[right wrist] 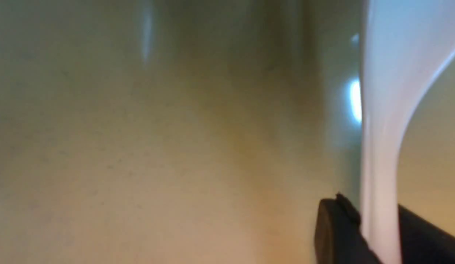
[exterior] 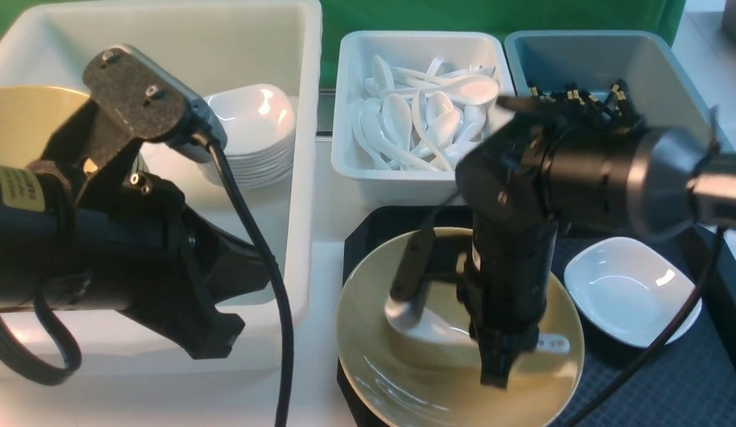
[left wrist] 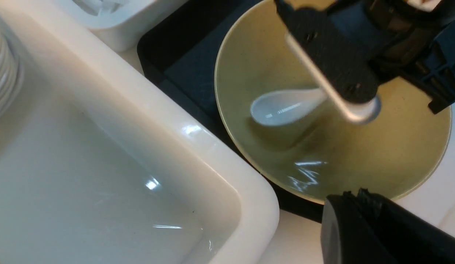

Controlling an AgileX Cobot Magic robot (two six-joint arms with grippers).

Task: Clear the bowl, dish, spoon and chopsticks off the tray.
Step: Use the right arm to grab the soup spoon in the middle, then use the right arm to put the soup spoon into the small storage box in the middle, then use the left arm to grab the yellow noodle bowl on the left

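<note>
Handle of spoon (exterior: 412, 315) mostly hidden behind right pincer (exterior: 495, 369) in bowl (exterior: 391, 379).

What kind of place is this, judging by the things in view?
Likely a canteen dish-return station: a tray holding a bowl with a spoon, and nearby bins of spoons, chopsticks and stacked dishes.
</note>
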